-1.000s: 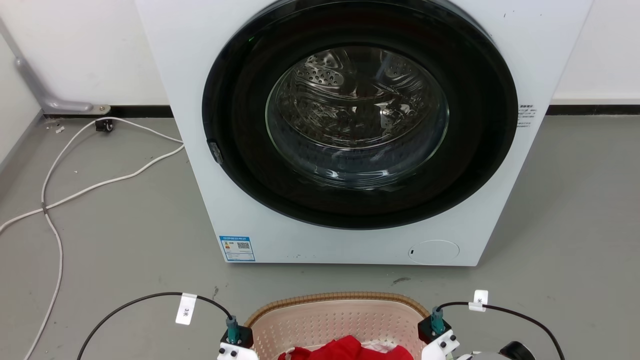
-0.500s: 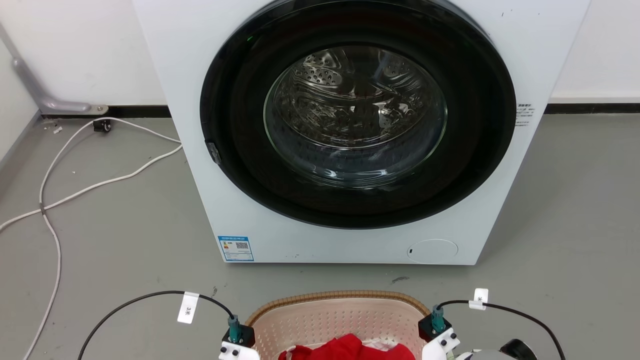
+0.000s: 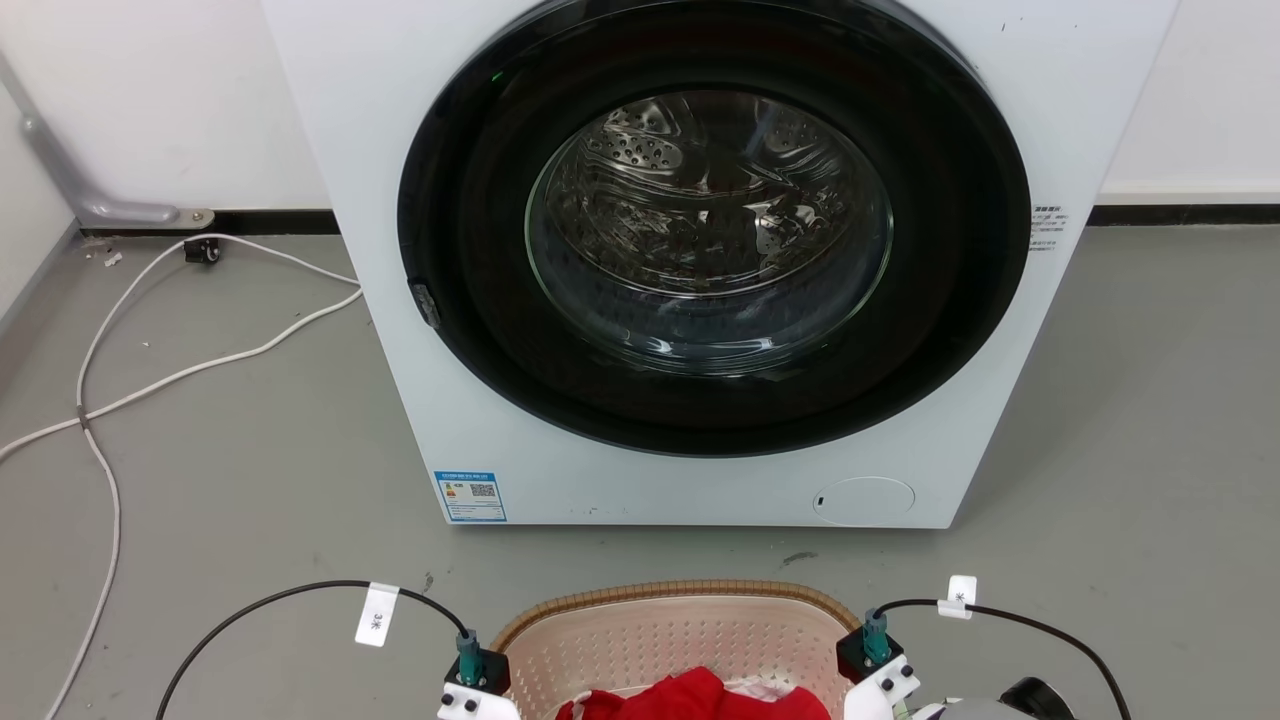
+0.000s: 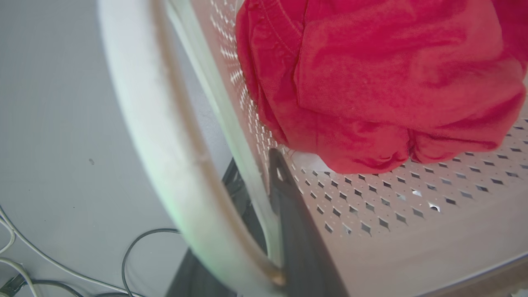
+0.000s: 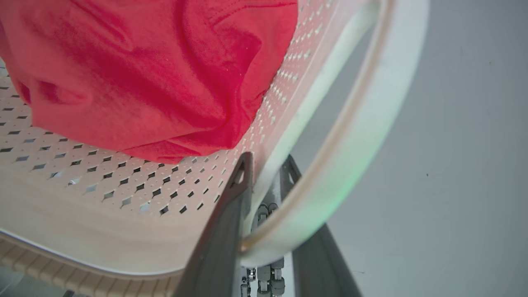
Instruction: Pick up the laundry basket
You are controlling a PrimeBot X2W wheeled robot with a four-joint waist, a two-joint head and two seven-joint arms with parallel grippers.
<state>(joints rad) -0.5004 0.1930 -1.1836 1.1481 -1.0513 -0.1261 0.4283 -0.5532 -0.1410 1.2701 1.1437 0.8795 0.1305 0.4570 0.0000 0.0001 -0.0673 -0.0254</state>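
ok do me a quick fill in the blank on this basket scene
The cloth in the laundry basket is ____.
The machine beyond the basket is a white ____.
The left gripper and right gripper each have one finger inside the basket wall and one ____.
The white cable lies on the floor at the robot's ____ of the machine.
Missing words: red, washer, outside, left.

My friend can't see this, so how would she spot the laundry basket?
Find the big white washing machine with the round dark door. Right in front of it, low down, is the laundry basket. It is cream-pink with little holes, a brown woven rim and red clothes inside.
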